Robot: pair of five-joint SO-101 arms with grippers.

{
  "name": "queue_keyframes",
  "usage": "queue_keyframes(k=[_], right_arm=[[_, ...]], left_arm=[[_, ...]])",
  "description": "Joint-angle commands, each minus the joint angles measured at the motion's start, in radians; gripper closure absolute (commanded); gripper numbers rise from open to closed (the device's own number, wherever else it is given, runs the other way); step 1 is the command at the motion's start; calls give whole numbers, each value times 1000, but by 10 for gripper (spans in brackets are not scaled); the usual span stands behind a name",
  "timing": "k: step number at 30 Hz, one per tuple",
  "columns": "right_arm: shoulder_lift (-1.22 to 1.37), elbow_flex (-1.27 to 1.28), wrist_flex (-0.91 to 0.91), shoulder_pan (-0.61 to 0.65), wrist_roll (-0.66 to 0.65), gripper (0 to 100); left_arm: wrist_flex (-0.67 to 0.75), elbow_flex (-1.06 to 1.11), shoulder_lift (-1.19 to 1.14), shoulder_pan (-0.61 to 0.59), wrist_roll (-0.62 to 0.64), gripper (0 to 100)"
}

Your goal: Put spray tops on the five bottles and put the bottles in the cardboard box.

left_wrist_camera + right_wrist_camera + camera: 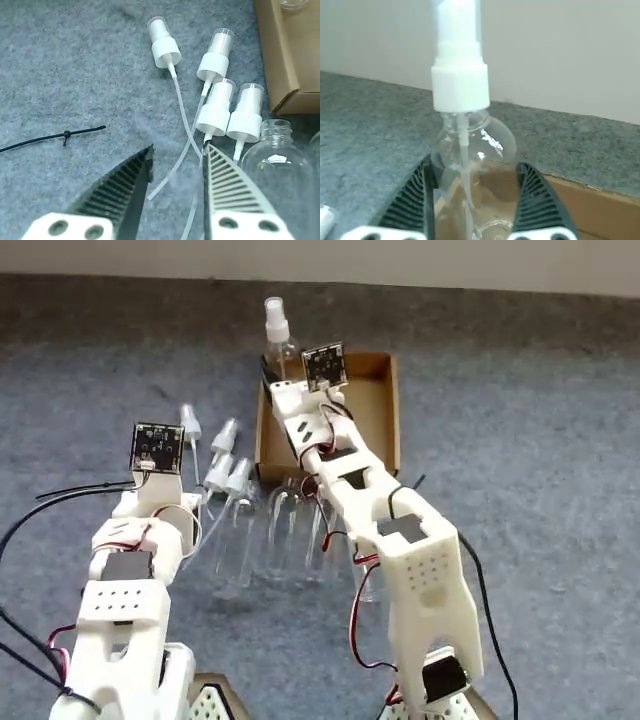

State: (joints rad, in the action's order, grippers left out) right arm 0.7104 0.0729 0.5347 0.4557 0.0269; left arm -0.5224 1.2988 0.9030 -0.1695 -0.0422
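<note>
An upright clear bottle with a white spray top [462, 95] [278, 335] stands between my right gripper's fingers [535, 200]; the right gripper [475, 166] is shut on it at the far left corner of the cardboard box [378, 405] [600, 212]. I cannot tell whether the bottle touches the box floor. My left gripper [178, 146] is open low over the carpet, with thin tubes of the loose spray tops [220, 107] [222, 455] running between its tips. Several uncapped clear bottles [280, 530] lie side by side between the arms; one neck [275, 132] is right beside the left gripper.
Grey carpet covers the table. A black knotted cable [60, 137] lies on it near the left gripper, and more black cables [60, 495] trail by the left arm. The box's near corner [295, 100] is close to the spray tops.
</note>
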Motion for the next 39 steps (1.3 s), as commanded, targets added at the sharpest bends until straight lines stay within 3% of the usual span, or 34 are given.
queue_keyframes(k=[1,7,14,31,39], right_arm=[[-7,-58,15,-13,9,995],[-4,-58,-33,-8,9,984],[-8,-58,-62,2,8,829],[-8,-54,-62,19,8,824],[-8,-54,-62,28,8,726]], left_arm=[[15,-2,21,22,-6,846],[15,-2,21,22,-6,846],[15,-2,21,22,-6,846],[15,-2,21,22,-6,846],[15,-2,21,22,-6,846]])
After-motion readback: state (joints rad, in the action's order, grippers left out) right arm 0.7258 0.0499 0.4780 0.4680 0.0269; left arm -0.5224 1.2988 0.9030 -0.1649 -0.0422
